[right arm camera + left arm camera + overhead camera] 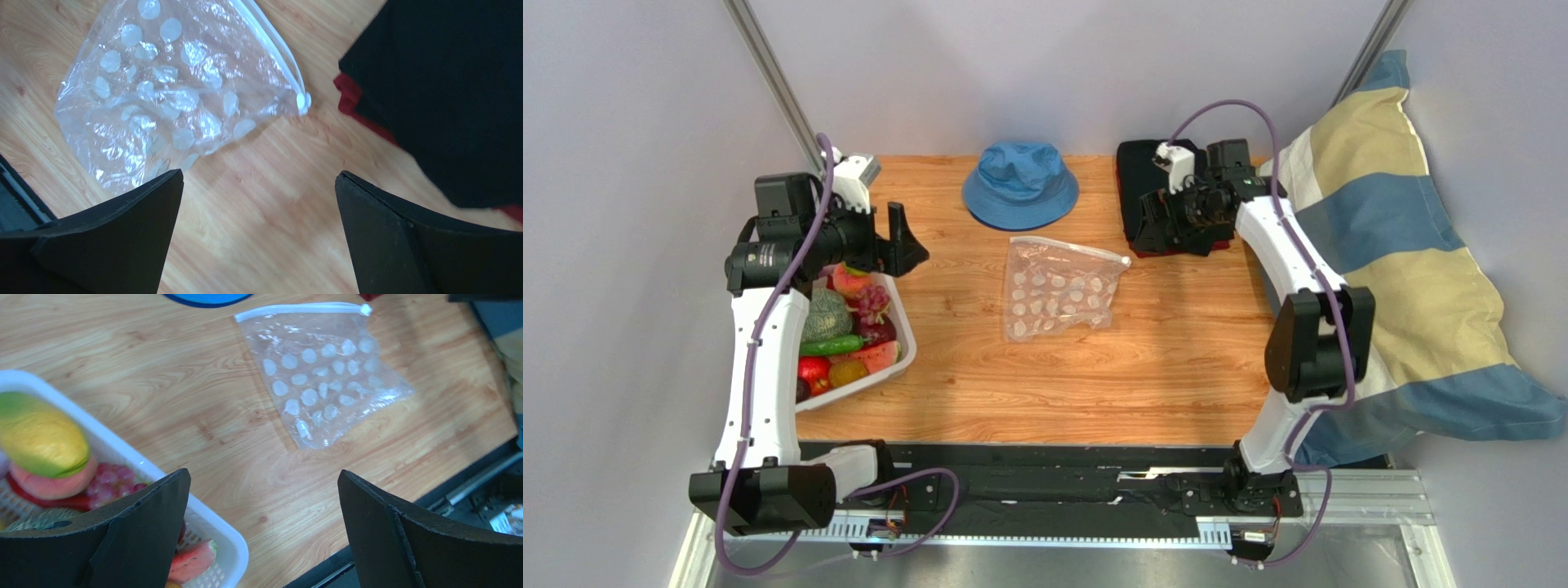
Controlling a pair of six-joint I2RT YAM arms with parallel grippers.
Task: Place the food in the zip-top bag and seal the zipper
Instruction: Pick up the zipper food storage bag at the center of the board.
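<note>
Robot lab cell: plain grey walls [1075, 61], metal mounting rail [1369, 500], wooden tabletop [1075, 386].

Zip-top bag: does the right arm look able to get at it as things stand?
Probably yes. The zip-top bag lies uncovered on the table, and the open right pincer hangs just beside its zipper end.

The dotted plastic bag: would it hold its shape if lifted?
Probably not. The zip-top bag looks thin and crinkled, so it would likely droop from whichever corner is gripped. Lying flat and empty, it seems light and might slide on the smooth wooden table if pushed.
</note>
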